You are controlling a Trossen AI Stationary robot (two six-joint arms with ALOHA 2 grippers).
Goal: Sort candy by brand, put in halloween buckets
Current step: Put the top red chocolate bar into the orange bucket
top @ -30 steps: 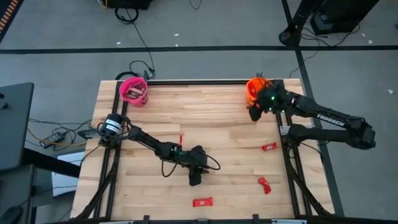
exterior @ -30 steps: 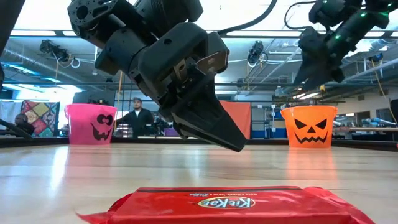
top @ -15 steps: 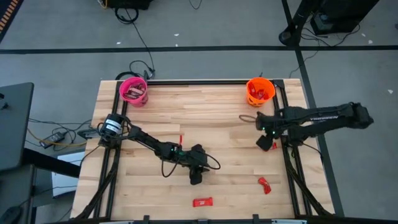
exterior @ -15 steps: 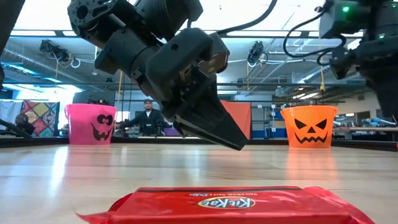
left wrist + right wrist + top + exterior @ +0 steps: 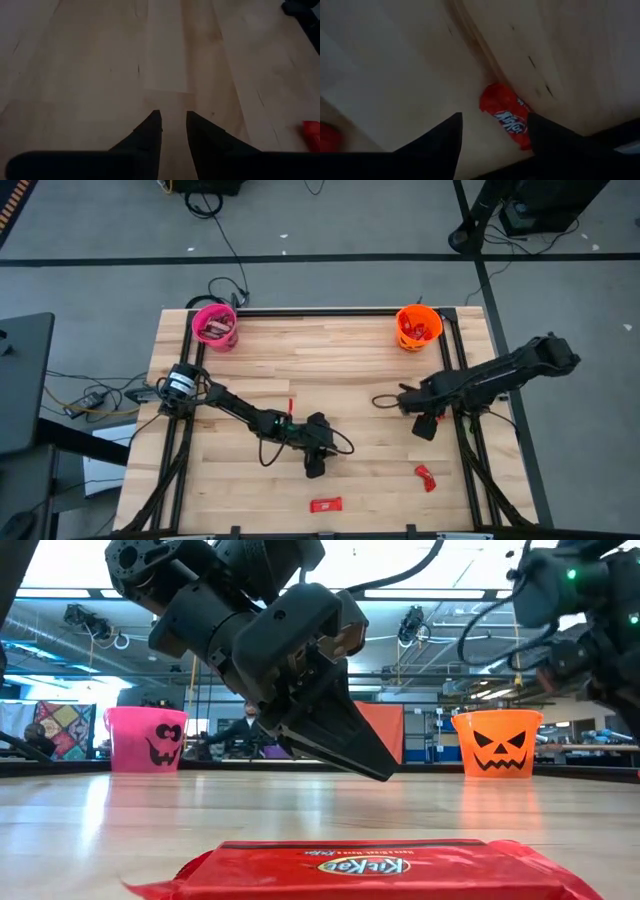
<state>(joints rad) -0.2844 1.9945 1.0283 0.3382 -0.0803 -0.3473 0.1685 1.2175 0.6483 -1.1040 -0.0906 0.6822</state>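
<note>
The right gripper (image 5: 492, 132), jaws wide and empty, covers a red candy (image 5: 506, 116) at the table's right edge in the high view; its wrapper reads "KitKat". The left gripper (image 5: 173, 125), narrowly parted and empty, hovers mid-table. The pink bucket (image 5: 214, 326) stands far left, the orange bucket (image 5: 417, 326) far right.

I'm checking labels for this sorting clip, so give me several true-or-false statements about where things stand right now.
1. The right tool is open above a red candy. True.
2. The left tool holds a candy. False: nothing is between its fingers, which stand a little apart.
3. The pink bucket and the orange bucket stand at the table's far corners. True.
4. No candy is left on the table. False: red bars lie near the front edge and on the right side.
</note>
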